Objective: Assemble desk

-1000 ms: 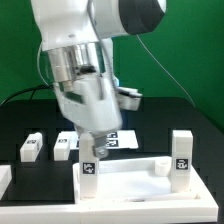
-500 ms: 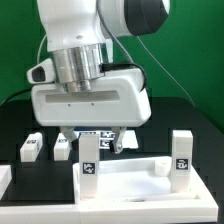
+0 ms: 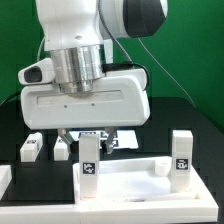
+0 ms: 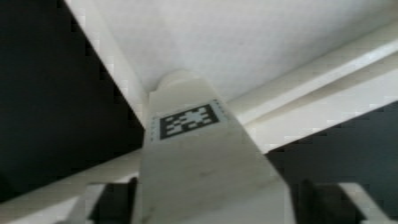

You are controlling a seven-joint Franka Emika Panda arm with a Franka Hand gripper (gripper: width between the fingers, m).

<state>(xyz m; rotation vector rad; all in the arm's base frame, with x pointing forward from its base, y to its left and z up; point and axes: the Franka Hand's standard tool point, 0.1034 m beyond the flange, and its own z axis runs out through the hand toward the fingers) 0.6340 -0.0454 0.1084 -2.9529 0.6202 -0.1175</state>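
Since half a second ago the arm's broad white hand has stayed in place in the exterior view; a second ago its wrist was turned another way.

From that view's left, the first loose leg (image 3: 30,148) and the second loose leg (image 3: 62,148) lie side by side on the black table (image 3: 205,125), apart from the rest of the desk. Next comes the top panel (image 3: 125,180), lying flat at the front, with the near standing leg (image 3: 88,165) upright at its left corner.

My claw (image 3: 88,138) hangs directly over that leg, released, with one finger on either side of the post's top and spread wider than the post. From the wrist camera, the same leg (image 4: 196,150) runs up between the dark finger pads (image 4: 118,200), tag facing the lens. A thin dark gap shows on each side, so I read no grip on it.

Behind the claw (image 4: 214,205) in the exterior view, the marker board (image 3: 122,140) peeks out on the table. At the panel's right corner the far standing leg (image 3: 181,152) stands upright, well clear of the hand.
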